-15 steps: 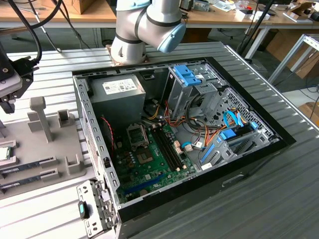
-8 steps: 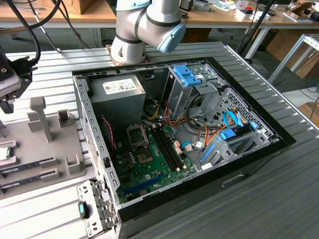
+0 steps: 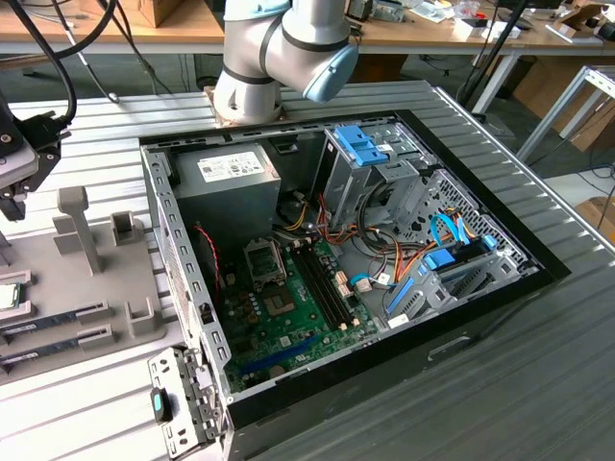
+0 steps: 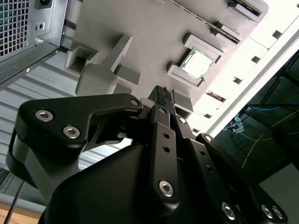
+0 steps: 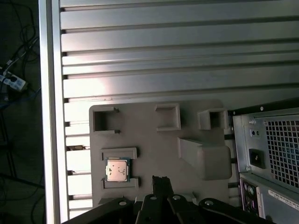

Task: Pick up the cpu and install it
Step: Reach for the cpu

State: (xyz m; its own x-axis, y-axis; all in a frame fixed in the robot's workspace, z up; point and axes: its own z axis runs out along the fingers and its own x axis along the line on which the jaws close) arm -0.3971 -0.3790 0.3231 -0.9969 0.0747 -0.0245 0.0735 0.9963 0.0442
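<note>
Exterior view: your 1 arm point(image 3: 279, 58) is based at the upper middle of the frame, behind the open computer case point(image 3: 183, 279) that takes the centre. The gripper point(image 3: 12, 200) hangs at the exterior view's far left edge, above the grey tray point(image 3: 96, 279). You can't read its fingers from here. The cpu point(image 3: 7, 297) sits on that tray, also at the left edge and lower in the frame than the gripper, half cut off by the border. Dark memory sticks point(image 3: 53, 336) lie in slots just below it. Inside the case, the power supply point(image 3: 226, 182) is upper left and the motherboard point(image 3: 288, 317) lower centre.

Second wrist view: the gripper point(image 4: 162, 98) has its fingers closed together on nothing, tips over bare tray point(image 4: 140, 28). The cpu point(image 4: 196, 64) lies flat, silver top up, in its raised holder. It is near the tips but apart from them and untouched. A grey post point(image 4: 100, 70) stands on the tray beside the fingers. The case's mesh wall point(image 4: 18, 23) runs along the tray's edge.

First wrist view: the gripper point(image 5: 161, 183) shows its tips pressed together with no gap and nothing held. The cpu point(image 5: 117, 170) sits between 2 grey brackets on the tray point(image 5: 149, 140), just beside the tips, not under them. The case rear point(image 5: 271, 154) borders the tray, and the ribbed table point(image 5: 163, 56) lies underneath.
</note>
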